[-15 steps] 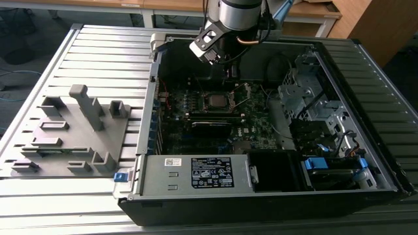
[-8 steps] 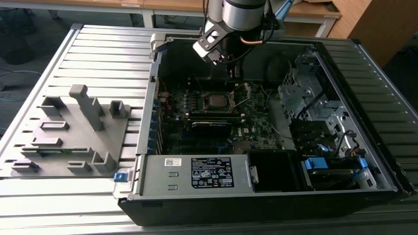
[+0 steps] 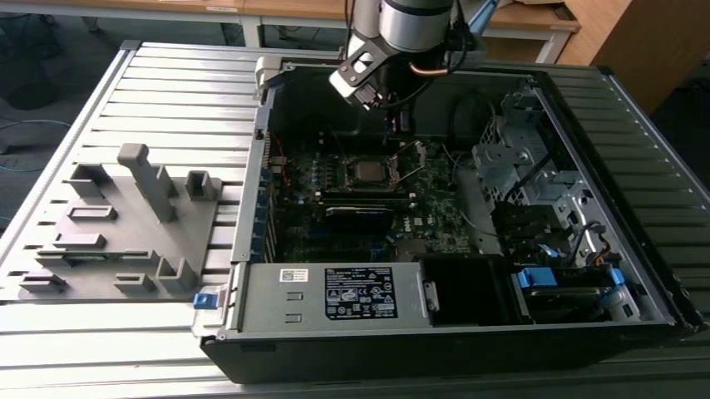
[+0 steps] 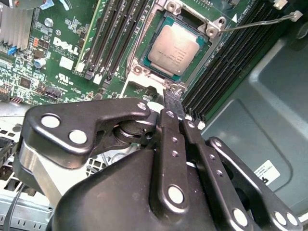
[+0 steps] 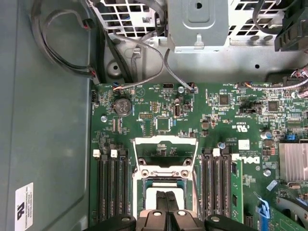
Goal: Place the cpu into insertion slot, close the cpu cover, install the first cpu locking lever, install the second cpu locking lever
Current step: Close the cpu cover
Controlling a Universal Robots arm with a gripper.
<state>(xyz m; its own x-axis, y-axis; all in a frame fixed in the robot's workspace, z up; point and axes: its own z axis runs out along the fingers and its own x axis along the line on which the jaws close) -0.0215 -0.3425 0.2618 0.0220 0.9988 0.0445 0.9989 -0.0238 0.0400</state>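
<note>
The cpu (image 4: 174,48), a grey metal square, lies flat in the insertion slot (image 3: 365,171) on the green motherboard. In the first wrist view the cpu cover (image 5: 165,169), a silvery frame with a large cut-out, stands swung open at the socket's far side. One thin wire locking lever (image 4: 255,21) is raised and sticks out past the socket's corner. My gripper (image 4: 173,98) is shut, its black fingers pressed together, the tips just off the socket's edge and a little above it. In the exterior view the gripper (image 3: 391,120) hangs over the back of the case above the socket.
Black memory slots (image 5: 109,187) flank the socket on both sides. A drive cage (image 3: 521,158) and cables fill the exterior view's right of the case. The power supply (image 3: 332,291) sits at the front. A grey fixture tray (image 3: 116,224) lies outside on the exterior view's left.
</note>
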